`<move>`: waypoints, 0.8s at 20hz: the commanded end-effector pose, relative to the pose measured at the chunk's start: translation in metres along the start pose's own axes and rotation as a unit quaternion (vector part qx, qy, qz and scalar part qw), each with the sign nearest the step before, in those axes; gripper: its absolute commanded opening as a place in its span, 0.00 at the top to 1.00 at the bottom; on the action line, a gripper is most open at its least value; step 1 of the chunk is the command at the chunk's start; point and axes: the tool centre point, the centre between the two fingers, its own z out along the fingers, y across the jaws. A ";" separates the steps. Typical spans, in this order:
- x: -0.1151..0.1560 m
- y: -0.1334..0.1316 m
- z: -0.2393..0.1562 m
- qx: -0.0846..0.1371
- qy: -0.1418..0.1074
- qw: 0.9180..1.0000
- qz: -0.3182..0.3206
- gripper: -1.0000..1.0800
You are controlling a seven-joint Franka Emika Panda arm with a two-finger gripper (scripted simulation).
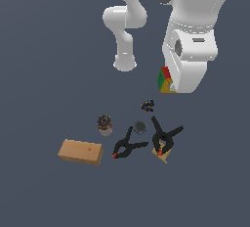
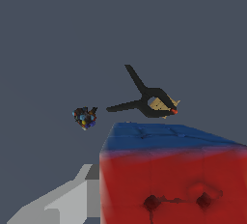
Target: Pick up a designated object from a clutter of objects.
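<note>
The gripper (image 1: 172, 85) pinches the puzzle cube (image 1: 165, 79), carried clear above the surface (image 1: 44, 74), at twelve o'clock from the spring clamps (image 1: 166, 135). This height keeps it free of the trinket (image 1: 147, 105).

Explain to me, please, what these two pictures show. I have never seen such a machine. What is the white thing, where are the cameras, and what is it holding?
The white thing is a robot arm in a computer simulation. One picture is taken from a camera off the arm; the other from a camera on its wrist, looking past its gripper.

The coloured puzzle cube sits at the gripper, seemingly gripped. Whether it is off the floor, I cannot tell. In the wrist view it fills the foreground, red and blue, beside one grey finger.

On the dark floor lie a tan wooden block, a small can, a grey disc, two black spring clamps and a tiny dark trinket.
</note>
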 end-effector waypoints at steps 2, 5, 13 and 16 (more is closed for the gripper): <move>0.028 0.003 -0.027 0.000 0.000 1.000 0.001 1.00; 0.048 0.006 -0.046 0.000 0.001 1.000 0.001 1.00; 0.082 0.012 -0.078 0.000 0.001 1.000 0.001 1.00; 0.089 0.014 -0.084 0.000 0.001 1.000 0.001 1.00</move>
